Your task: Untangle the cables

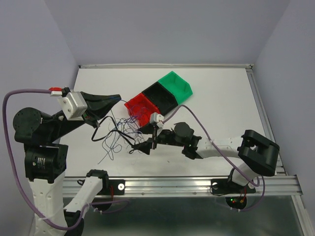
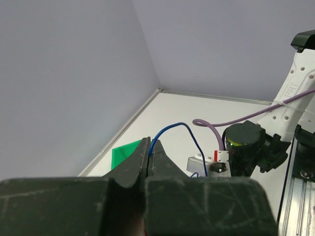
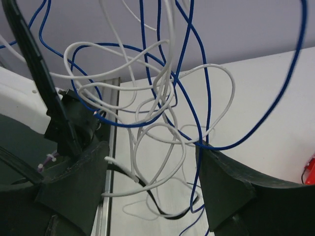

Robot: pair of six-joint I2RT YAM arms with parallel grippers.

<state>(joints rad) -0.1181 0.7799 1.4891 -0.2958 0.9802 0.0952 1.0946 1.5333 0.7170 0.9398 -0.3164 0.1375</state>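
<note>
At the near edge of the table (image 1: 221,113), where both arms are bolted, we are looking outward from the bases.

Nearest to us, the right gripper (image 1: 143,144) is reaching in low from the right, its fingers pointing left. Its jaws are standing wide apart and are clamping nothing. In the right wrist view, the right gripper (image 3: 152,189) is straddling the tangle: white strands (image 3: 162,98) and blue loops are hanging down loosely through the gap between the two fingers. We cannot tell whether any strand is touching a pad.

Just beyond and slightly left, the cables (image 1: 118,133) are spreading over the table as a loose scribble of dark blue, black and whitish wire. From there the clump is rising up and away toward the far left, so its long axis is running from the open right jaws up to the other arm.

Farther out and higher, the left gripper (image 1: 116,99) is hovering above the table with its jaws clenched. The left wrist view is showing the left gripper (image 2: 149,147) pinching a blue strand (image 2: 177,123), which is arching out from the tips.

We are judging the right arm to be the nearer one to the knot; the tangle is lying inside its jaws, while the left is anchoring one end.

Farthest away, a red bin (image 1: 134,105), a black bin (image 1: 158,94) and a green bin (image 1: 177,83) are sitting in a diagonal row.
</note>
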